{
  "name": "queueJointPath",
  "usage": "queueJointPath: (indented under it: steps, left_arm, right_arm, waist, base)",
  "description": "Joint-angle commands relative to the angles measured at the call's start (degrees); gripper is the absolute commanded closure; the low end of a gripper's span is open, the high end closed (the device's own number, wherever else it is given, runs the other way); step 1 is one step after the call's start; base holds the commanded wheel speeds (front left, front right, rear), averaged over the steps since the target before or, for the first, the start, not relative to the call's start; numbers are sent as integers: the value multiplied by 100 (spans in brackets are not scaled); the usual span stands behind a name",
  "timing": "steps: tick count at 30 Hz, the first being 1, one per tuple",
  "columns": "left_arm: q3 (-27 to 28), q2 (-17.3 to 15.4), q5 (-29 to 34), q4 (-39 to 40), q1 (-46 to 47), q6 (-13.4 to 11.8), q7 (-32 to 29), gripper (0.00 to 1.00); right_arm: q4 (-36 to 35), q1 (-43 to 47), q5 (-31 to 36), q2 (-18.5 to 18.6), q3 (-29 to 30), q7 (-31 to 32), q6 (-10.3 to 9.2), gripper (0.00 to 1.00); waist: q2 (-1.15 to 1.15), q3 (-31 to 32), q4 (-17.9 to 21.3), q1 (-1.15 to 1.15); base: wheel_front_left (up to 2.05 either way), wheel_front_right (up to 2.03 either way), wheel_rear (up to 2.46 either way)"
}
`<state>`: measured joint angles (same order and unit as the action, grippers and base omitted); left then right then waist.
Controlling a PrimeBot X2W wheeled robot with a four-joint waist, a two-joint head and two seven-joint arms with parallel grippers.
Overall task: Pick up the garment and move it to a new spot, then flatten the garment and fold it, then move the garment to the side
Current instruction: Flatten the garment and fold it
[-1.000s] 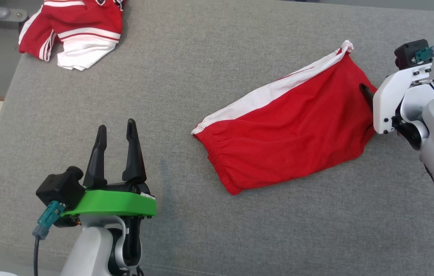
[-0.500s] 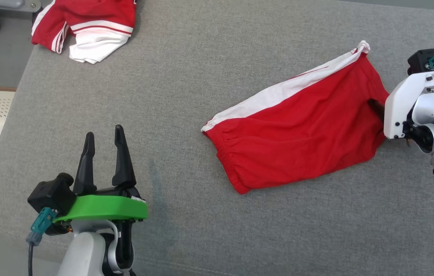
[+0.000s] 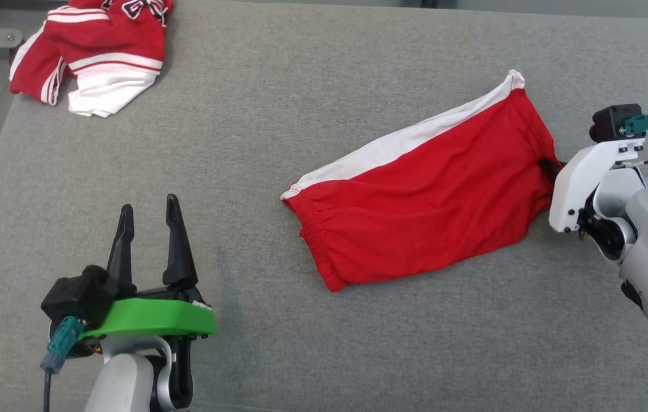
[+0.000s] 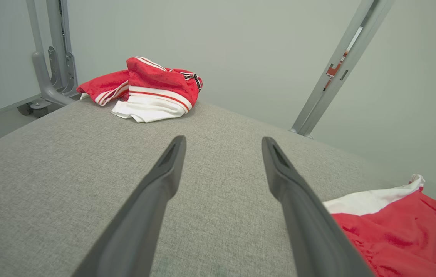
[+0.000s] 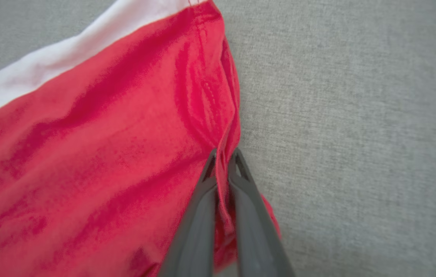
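Evidently for lifting, the right tool (image 5: 223, 154) clamps the garment's (image 3: 415, 200) right edge; the left tool (image 3: 149, 203), spread, hangs to its left.

Bare cushion (image 3: 255, 171) btwn left pincer (image 3: 149, 202) & shorts (image 3: 415, 206); 2nd garment (image 3: 95, 63) far corner

no readable text, jersey (image 3: 101, 51) lettering illegible

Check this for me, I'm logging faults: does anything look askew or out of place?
The red shorts lie slanted and wrinkled on the grey cushion, their right edge pinched in the right hand. A second red-and-white garment sits crumpled at the far left corner. No damage shows.
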<state>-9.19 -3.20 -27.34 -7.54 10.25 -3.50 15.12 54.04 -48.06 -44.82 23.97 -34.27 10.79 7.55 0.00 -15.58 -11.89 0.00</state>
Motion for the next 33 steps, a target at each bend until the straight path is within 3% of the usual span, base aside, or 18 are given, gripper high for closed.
queueJointPath:
  steps: [1,9,19,27,33]
  left_arm:
    - [29,-8,88,-15,-108,20,4,0]
    - [37,-4,184,-87,-269,29,4,0]
    - [-12,-53,297,-187,-437,-36,4,0]
    - [-104,-54,303,-290,-441,-17,4,0]
    - [-117,-27,208,-302,-500,-56,4,0]
  right_arm:
    - [-26,187,-75,25,47,-156,-12,100]
    - [-99,876,-288,1,453,-1112,-12,100]
    - [-41,1576,-117,-428,948,-2000,-11,100]
    - [-201,1429,199,-612,1053,-2100,-10,100]
    - [-900,1364,406,-773,886,-1965,-10,100]
  waist:
    - [0,168,262,0]
    - [0,408,868,0]
    - [0,592,1373,0]
    - [0,719,1359,0]
    - [0,890,1161,0]
  base:
    - [0,0,0]
    - [0,0,0]
    - [0,0,0]
    - [0,0,0]
    - [0,0,0]
